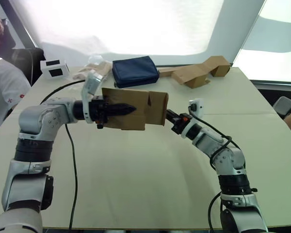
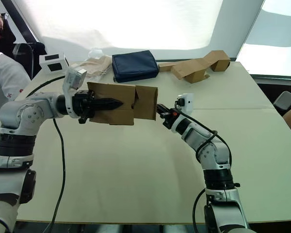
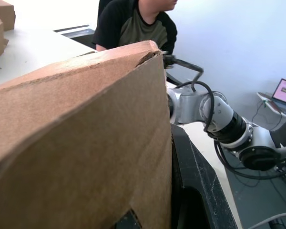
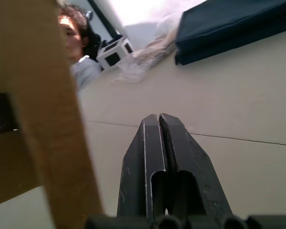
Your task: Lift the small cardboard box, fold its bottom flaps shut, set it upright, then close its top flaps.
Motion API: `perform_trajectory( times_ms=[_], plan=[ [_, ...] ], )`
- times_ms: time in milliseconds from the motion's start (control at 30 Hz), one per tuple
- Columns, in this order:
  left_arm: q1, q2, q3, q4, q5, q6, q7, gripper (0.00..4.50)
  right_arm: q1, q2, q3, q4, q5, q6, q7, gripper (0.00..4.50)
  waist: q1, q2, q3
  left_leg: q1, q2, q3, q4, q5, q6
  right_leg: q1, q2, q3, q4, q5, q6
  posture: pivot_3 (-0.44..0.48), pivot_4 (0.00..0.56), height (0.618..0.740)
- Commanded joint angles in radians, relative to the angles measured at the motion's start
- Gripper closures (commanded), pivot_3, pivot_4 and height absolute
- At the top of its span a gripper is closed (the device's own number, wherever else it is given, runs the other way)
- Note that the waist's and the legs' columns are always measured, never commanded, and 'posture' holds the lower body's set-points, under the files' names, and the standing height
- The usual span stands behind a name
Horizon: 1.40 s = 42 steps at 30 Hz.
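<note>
- The small cardboard box [image 1: 136,109] is held in the air above the middle of the table [image 1: 150,165], lying on its side between the two arms.
- The left gripper [image 1: 128,108] reaches in from the left; its black fingers lie across the near face of the box, pressed together on the cardboard wall, so it holds the box.
- The right gripper [image 4: 160,125] comes in from the right, just beside the right-hand flaps [image 1: 157,108] of the box. In the right wrist view its two fingers are pressed flat against each other with nothing between them.
- From the right wrist, a brown cardboard panel stands in front and hides part of the table.
- On the far side of the table lie a dark blue pouch [image 1: 135,71], crumpled clear plastic [image 2: 94,62], and the larger tan cardboard pieces [image 1: 201,72] to the far right.
- A white box with dark windows [image 1: 55,69] sits at the far left corner.
- A person [image 1: 2,87] sits at the left edge, well apart from the box.
</note>
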Motion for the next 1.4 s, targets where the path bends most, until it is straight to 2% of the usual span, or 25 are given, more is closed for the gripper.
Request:
perform_trajectory(
  times_ms=[33, 167, 433, 533, 600, 1033, 1133, 1200, 1400],
  plan=[
    [-0.013, 0.014, 0.033, -0.031, -0.017, -0.003, 0.000, 4.50, 0.033, 0.019, -0.024, -0.155, 0.141, 0.050, 0.046, 4.48, 0.000, 0.000, 0.000, 0.000, 0.000, 0.000, 0.000, 0.000, 0.000, 0.000, 0.000, 0.000, 0.000, 0.000, 0.000, 0.000, 0.150, 0.740],
    [-0.019, 0.014, 0.032, -0.022, -0.017, -0.004, -0.004, 4.50, 0.069, 0.037, -0.031, -0.214, 0.225, 0.086, 0.042, 4.48, -0.002, 0.000, 0.000, 0.001, 0.000, 0.000, 0.000, 0.000, 0.000, 0.001, 0.000, 0.000, 0.001, 0.000, 0.000, 0.000, 0.150, 0.740],
    [-0.026, 0.002, 0.028, -0.018, -0.022, -0.004, -0.008, 4.50, 0.088, 0.070, -0.033, -0.214, 0.252, 0.079, 0.009, 4.48, -0.005, 0.000, 0.000, 0.001, 0.000, 0.000, 0.000, 0.000, 0.000, 0.000, 0.001, 0.000, 0.001, 0.000, 0.000, 0.000, 0.150, 0.740],
    [-0.023, -0.001, 0.030, -0.023, -0.025, -0.002, -0.002, 4.50, 0.095, 0.082, -0.043, -0.202, 0.263, 0.073, 0.007, 3.76, -0.004, 0.000, 0.000, 0.001, 0.000, 0.000, 0.000, 0.000, 0.000, 0.001, 0.001, 0.000, 0.001, 0.000, 0.000, 0.000, 0.150, 0.740],
    [-0.021, -0.001, 0.031, -0.026, -0.029, 0.001, 0.002, 4.50, 0.099, 0.085, -0.049, -0.194, 0.273, 0.076, 0.009, 2.94, -0.004, 0.000, 0.000, 0.001, 0.000, 0.000, 0.000, 0.000, 0.000, 0.001, 0.001, 0.000, 0.001, 0.000, 0.000, 0.000, 0.150, 0.740],
    [-0.026, 0.015, 0.035, -0.019, -0.036, 0.010, 0.003, 4.50, 0.124, 0.127, -0.095, -0.154, 0.374, 0.075, 0.001, 2.94, -0.004, 0.000, 0.000, 0.001, 0.000, 0.000, 0.000, 0.000, 0.000, 0.001, 0.001, 0.000, 0.001, 0.000, 0.000, 0.000, 0.150, 0.740],
    [-0.027, 0.013, 0.034, -0.020, -0.037, 0.012, 0.005, 4.50, 0.129, 0.133, -0.093, -0.148, 0.364, 0.066, -0.004, 3.67, -0.005, 0.000, 0.000, 0.001, 0.000, 0.000, 0.000, 0.000, 0.000, 0.001, 0.001, 0.000, 0.001, 0.000, 0.000, 0.000, 0.150, 0.740],
    [-0.027, 0.012, 0.035, -0.022, -0.039, 0.014, 0.006, 4.50, 0.132, 0.136, -0.091, -0.146, 0.359, 0.062, -0.005, 4.45, -0.004, 0.000, 0.000, 0.001, 0.000, 0.000, 0.000, 0.000, 0.000, 0.000, 0.001, 0.000, 0.001, 0.000, 0.000, 0.000, 0.150, 0.740],
    [-0.020, 0.008, 0.033, -0.031, -0.042, 0.015, 0.006, 4.50, 0.131, 0.143, -0.095, -0.146, 0.363, 0.053, -0.014, 4.45, -0.004, 0.000, 0.000, 0.001, 0.000, 0.000, 0.000, 0.000, 0.000, 0.001, 0.001, 0.000, 0.001, 0.000, 0.000, 0.000, 0.150, 0.740]
  ],
)
